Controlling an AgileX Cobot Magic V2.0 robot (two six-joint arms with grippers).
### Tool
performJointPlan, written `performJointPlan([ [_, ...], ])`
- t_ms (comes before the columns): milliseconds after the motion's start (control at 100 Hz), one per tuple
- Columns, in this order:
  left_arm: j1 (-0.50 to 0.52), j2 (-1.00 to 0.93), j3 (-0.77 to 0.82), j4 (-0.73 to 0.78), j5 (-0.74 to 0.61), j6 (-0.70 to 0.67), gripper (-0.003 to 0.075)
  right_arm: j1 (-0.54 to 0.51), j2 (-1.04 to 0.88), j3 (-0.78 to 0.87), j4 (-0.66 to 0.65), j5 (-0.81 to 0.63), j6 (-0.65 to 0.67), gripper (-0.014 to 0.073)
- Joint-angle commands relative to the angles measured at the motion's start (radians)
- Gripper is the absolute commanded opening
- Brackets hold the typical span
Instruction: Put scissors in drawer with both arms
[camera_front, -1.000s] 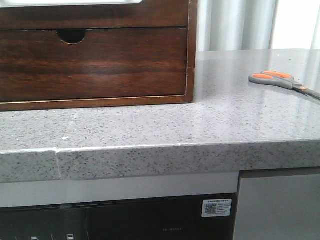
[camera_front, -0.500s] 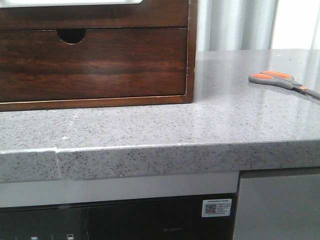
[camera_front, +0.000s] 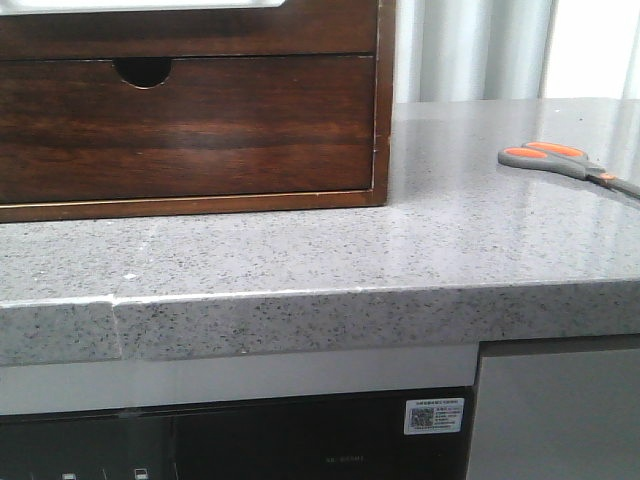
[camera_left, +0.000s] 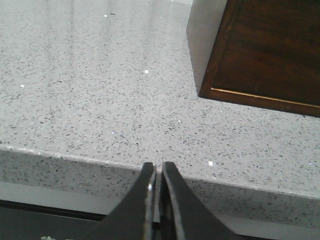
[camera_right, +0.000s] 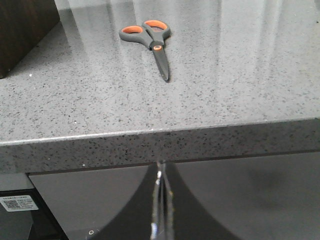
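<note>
Scissors (camera_right: 150, 42) lie far right, drawer (camera_front: 190, 125) closed; both grippers (camera_left: 156, 200) (camera_right: 160, 210) pressed together, empty; spread one before grasping handles.

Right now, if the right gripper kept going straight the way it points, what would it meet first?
Probably the front edge of the countertop. The right gripper, jaws shut, sits below and in front of that edge; the scissors lie beyond, on top. Depth is hard to judge, so it might clear the edge.
</note>
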Motion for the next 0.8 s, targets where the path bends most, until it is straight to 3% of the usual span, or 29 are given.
performJointPlan([
  [0,0.002,-0.035,0.019,0.004,-0.07,-0.007,-0.002,-0.006,-0.029,0.032,-0.017,-0.03,-0.004,-0.0066],
  [620,0.002,-0.035,0.019,0.001,-0.166,-0.007,-0.002,-0.006,-0.029,0.032,-0.024,-0.085,-0.004,-0.0066],
  [790,0.002,-0.035,0.019,-0.075,-0.26,-0.007,-0.002,-0.006,-0.029,0.032,-0.026,-0.27,-0.004,-0.0066],
])
